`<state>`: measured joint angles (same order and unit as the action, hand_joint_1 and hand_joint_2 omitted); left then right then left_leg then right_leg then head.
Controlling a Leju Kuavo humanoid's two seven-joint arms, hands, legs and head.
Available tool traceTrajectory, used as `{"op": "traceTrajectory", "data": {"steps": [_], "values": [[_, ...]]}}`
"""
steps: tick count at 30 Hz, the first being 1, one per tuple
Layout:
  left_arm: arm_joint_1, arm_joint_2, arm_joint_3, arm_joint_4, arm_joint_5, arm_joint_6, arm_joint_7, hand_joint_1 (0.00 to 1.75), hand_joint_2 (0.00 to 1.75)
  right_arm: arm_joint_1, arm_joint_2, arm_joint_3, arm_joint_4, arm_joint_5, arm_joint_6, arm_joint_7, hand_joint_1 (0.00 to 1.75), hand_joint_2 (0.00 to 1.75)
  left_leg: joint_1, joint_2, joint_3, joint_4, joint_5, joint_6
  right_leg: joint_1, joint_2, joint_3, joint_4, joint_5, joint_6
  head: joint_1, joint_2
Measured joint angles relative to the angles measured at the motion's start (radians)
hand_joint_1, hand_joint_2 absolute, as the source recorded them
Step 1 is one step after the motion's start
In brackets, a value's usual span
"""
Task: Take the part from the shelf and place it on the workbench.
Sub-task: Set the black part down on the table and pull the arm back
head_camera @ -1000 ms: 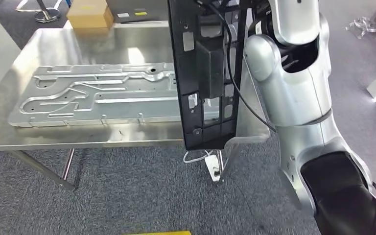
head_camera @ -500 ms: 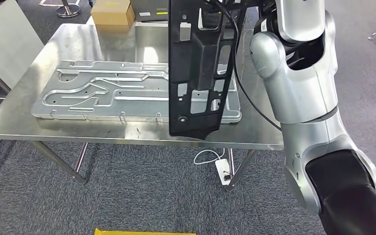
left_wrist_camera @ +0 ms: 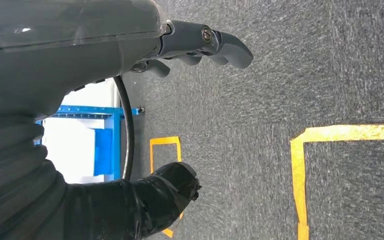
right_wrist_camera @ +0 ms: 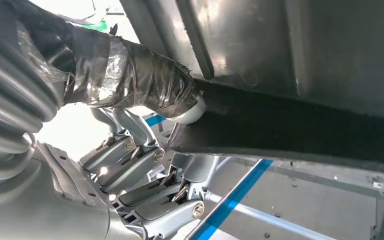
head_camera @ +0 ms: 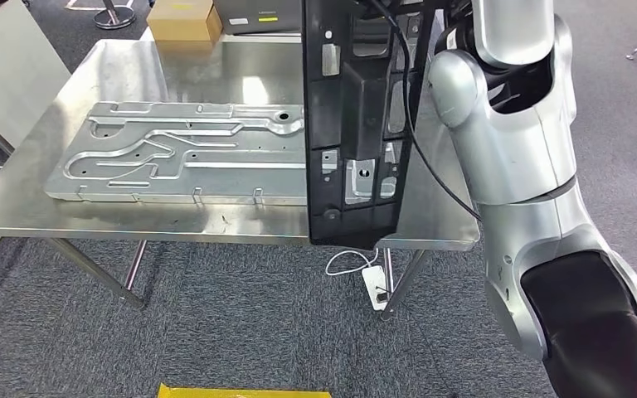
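1. Head view: the black part (head_camera: 355,124) hangs upright from the raised right arm, in front of the steel counter (head_camera: 133,70). Its lower end covers the counter's near edge at about 3 o'clock from the embossed metal panel (head_camera: 182,162) lying flat there. A cardboard box (head_camera: 184,18) sits at 12 o'clock, at the counter's far edge.
2. Left wrist view: the left hand (left_wrist_camera: 200,45) holds nothing, fingers loosely apart above grey carpet with yellow tape lines (left_wrist_camera: 300,145).
3. Right wrist view: the right hand (right_wrist_camera: 145,165) clamps the part's edge between taped thumb and fingers.
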<state>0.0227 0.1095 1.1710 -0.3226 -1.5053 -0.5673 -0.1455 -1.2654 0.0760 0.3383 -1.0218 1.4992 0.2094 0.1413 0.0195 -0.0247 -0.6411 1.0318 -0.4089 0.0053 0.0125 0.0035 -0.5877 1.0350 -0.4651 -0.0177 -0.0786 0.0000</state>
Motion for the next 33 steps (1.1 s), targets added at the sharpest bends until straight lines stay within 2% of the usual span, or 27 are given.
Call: {"op": "traceTrajectory", "data": {"steps": [2, 4, 5, 7, 8, 9, 10, 12, 13, 14, 16, 17, 19, 20, 22, 23, 24, 25, 27, 28, 29, 30, 33], "values": [[0.0, 0.004, 0.0, 0.004, 0.0, 0.0, -0.001, 0.0, 1.75, 0.0, 0.0, 0.0, 0.001, 0.0, -0.001, 0.0, 1.75, 1.75, 0.002, 0.001, 0.007, -0.011, 0.004, 0.005, 0.0, 0.0, 0.003, 0.0, -0.002, 0.004, 0.0, 0.0], [0.0, 0.005, -0.001, 0.007, 0.0, 0.0, -0.002, 0.0, 1.75, -0.003, -0.003, -0.001, 0.001, 0.0, -0.002, 0.0, 1.75, 1.75, 0.009, 0.004, 0.018, -0.031, 0.011, 0.012, -0.001, 0.0, -0.009, 0.035, -0.029, 0.013, 0.0, 0.0], [0.0, 0.005, -0.001, 0.009, 0.0, 0.0, -0.002, 0.0, 1.75, -0.003, -0.005, -0.002, 0.002, 0.0, -0.002, 0.0, 1.75, 1.75, 0.012, 0.005, 0.022, -0.037, 0.013, 0.015, -0.004, 0.0, -0.031, 0.082, -0.057, 0.019, 0.0, 0.0], [0.0, 0.005, -0.002, 0.012, 0.0, 0.0, -0.002, 0.0, 1.75, -0.003, -0.008, -0.003, 0.004, 0.0, -0.004, 0.0, 1.75, 1.75, 0.014, 0.006, 0.023, -0.039, 0.011, 0.018, -0.014, 0.0, -0.095, 0.208, -0.114, 0.03, 0.0, 0.0], [0.0, 0.005, -0.003, 0.014, 0.0, 0.0, -0.002, 0.0, 1.75, -0.002, -0.01, -0.003, 0.006, 0.0, -0.004, 0.0, 1.75, 1.75, 0.015, 0.006, 0.023, -0.038, 0.01, 0.017, -0.021, 0.0, -0.121, 0.254, -0.126, 0.036, 0.0, 0.0], [0.0, 0.005, -0.004, 0.016, 0.0, 0.0, -0.003, 0.0, 1.75, 0.0, -0.011, -0.003, 0.008, 0.0, -0.004, 0.0, 1.75, 1.75, 0.017, 0.006, 0.023, -0.037, 0.008, 0.014, -0.027, -0.001, -0.129, 0.264, -0.117, 0.042, 0.0, 0.0], [0.0, 0.005, -0.004, 0.018, 0.0, 0.0, -0.003, 0.0, 1.75, 0.0, -0.012, -0.003, 0.01, 0.0, -0.005, 0.0, 1.75, 1.75, 0.02, 0.005, 0.024, -0.034, 0.005, 0.01, -0.034, -0.001, -0.117, 0.236, -0.09, 0.047, 0.0, 0.0], [0.001, 0.005, -0.005, 0.022, 0.0, 0.0, -0.004, 0.0, 1.75, -0.001, -0.015, -0.004, 0.012, 0.0, -0.006, 0.0, 1.75, 1.75, 0.026, 0.002, 0.024, -0.024, -0.003, -0.002, -0.043, -0.001, -0.054, 0.104, -0.024, 0.053, 0.0, 0.0], [0.002, 0.006, -0.005, 0.024, 0.0, 0.0, -0.005, 0.0, 1.75, -0.002, -0.016, -0.004, 0.012, 0.0, -0.006, 0.0, 1.75, 1.75, 0.026, 0.001, 0.024, -0.018, -0.007, -0.01, -0.043, 0.001, -0.027, 0.049, -0.005, 0.051, 0.0, 0.0], [0.002, 0.006, -0.005, 0.026, 0.0, 0.0, -0.006, 0.0, 1.75, -0.002, -0.017, -0.005, 0.014, 0.0, -0.007, 0.0, 1.75, 1.75, 0.026, 0.0, 0.023, -0.014, -0.01, -0.019, -0.041, 0.003, -0.011, 0.015, 0.002, 0.046, 0.0, 0.0], [0.002, 0.008, -0.006, 0.03, 0.0, 0.001, -0.008, 0.0, 1.75, -0.003, -0.018, -0.005, 0.016, 0.0, -0.008, 0.0, 1.75, 1.75, 0.027, -0.001, 0.026, -0.017, -0.012, -0.035, -0.032, 0.006, -0.006, 0.004, -0.003, 0.03, 0.0, 0.0], [0.002, 0.008, -0.006, 0.032, 0.0, 0.001, -0.009, 0.0, 1.75, -0.004, -0.018, -0.005, 0.017, 0.0, -0.008, 0.0, 1.75, 1.75, 0.03, -0.001, 0.028, -0.021, -0.013, -0.042, -0.033, 0.006, -0.002, 0.0, -0.001, 0.021, 0.0, 0.0], [0.002, 0.009, -0.006, 0.035, 0.0, 0.002, -0.01, 0.0, 1.75, -0.006, -0.018, -0.005, 0.018, 0.0, -0.009, 0.0, 1.75, 1.75, 0.032, 0.006, 0.022, 0.004, -0.03, -0.048, -0.036, 0.003, 0.013, -0.014, 0.003, 0.004, -0.001, 0.0], [0.002, 0.011, -0.006, 0.037, 0.0, 0.002, -0.011, 0.0, 1.75, -0.007, -0.018, -0.005, 0.018, 0.0, -0.01, 0.0, 1.75, 1.75, 0.032, 0.011, 0.002, 0.047, -0.051, -0.048, -0.037, 0.001, 0.02, -0.02, 0.003, -0.004, -0.002, 0.0], [0.001, 0.015, -0.006, 0.04, 0.0, 0.003, -0.013, 0.0, 1.75, -0.007, -0.018, -0.005, 0.022, 0.0, -0.011, 0.0, 1.75, 1.75, 0.029, 0.017, -0.069, 0.183, -0.105, -0.047, -0.032, -0.003, 0.027, -0.021, -0.002, -0.014, -0.002, 0.0], [0.002, 0.017, -0.006, 0.041, 0.0, 0.003, -0.013, 0.0, 1.75, -0.005, -0.018, -0.004, 0.024, 0.0, -0.011, -0.001, 1.75, 1.75, 0.029, 0.017, -0.102, 0.238, -0.119, -0.048, -0.03, -0.004, 0.03, -0.02, -0.007, -0.016, -0.002, 0.0], [0.002, 0.018, -0.006, 0.043, 0.0, 0.004, -0.014, 0.0, 1.75, -0.003, -0.018, -0.004, 0.026, 0.0, -0.011, -0.001, 1.75, 1.75, 0.028, 0.018, -0.122, 0.263, -0.115, -0.048, -0.028, -0.004, 0.034, -0.019, -0.012, -0.016, -0.002, 0.0], [0.002, 0.019, -0.006, 0.045, 0.0, 0.004, -0.014, 0.0, 1.75, -0.001, -0.018, -0.004, 0.027, 0.0, -0.011, -0.001, 1.75, 1.75, 0.028, 0.018, -0.12, 0.244, -0.091, -0.047, -0.027, -0.004, 0.038, -0.016, -0.018, -0.014, -0.002, 0.0], [0.003, 0.021, -0.006, 0.047, 0.0, 0.007, -0.014, 0.0, 1.75, 0.0, -0.018, -0.004, 0.028, 0.0, -0.011, -0.001, 1.75, 1.75, 0.028, 0.024, -0.068, 0.125, -0.021, -0.045, -0.028, -0.006, 0.053, -0.011, -0.036, -0.006, -0.002, 0.0], [0.003, 0.023, -0.006, 0.049, 0.0, 0.008, -0.014, 0.0, 1.75, 0.0, -0.018, -0.004, 0.029, 0.001, -0.011, -0.001, 1.75, 1.75, 0.026, 0.027, -0.038, 0.065, 0.0, -0.043, -0.026, -0.006, 0.058, -0.008, -0.045, 0.0, -0.002, 0.0], [0.003, 0.024, -0.006, 0.05, 0.0, 0.009, -0.014, 0.0, 1.75, 0.0, -0.017, -0.004, 0.029, 0.001, -0.011, -0.001, 1.75, 1.75, 0.024, 0.03, -0.019, 0.027, 0.008, -0.039, -0.023, -0.006, 0.062, -0.007, -0.051, 0.007, -0.002, 0.0], [0.003, 0.024, -0.006, 0.051, 0.0, 0.01, -0.014, 0.0, 1.75, 0.0, -0.017, -0.004, 0.03, 0.001, -0.011, -0.001, 1.75, 1.75, 0.021, 0.03, -0.01, 0.011, 0.003, -0.033, -0.02, -0.006, 0.066, -0.008, -0.055, 0.013, -0.002, 0.0], [0.002, 0.024, -0.006, 0.056, 0.0, 0.011, -0.013, 0.0, 1.75, 0.001, -0.017, -0.003, 0.031, 0.002, -0.012, -0.002, 1.75, 1.75, 0.02, 0.024, 0.0, 0.006, -0.009, -0.013, -0.02, -0.006, 0.067, 0.003, -0.055, 0.025, -0.002, 0.0]]}}
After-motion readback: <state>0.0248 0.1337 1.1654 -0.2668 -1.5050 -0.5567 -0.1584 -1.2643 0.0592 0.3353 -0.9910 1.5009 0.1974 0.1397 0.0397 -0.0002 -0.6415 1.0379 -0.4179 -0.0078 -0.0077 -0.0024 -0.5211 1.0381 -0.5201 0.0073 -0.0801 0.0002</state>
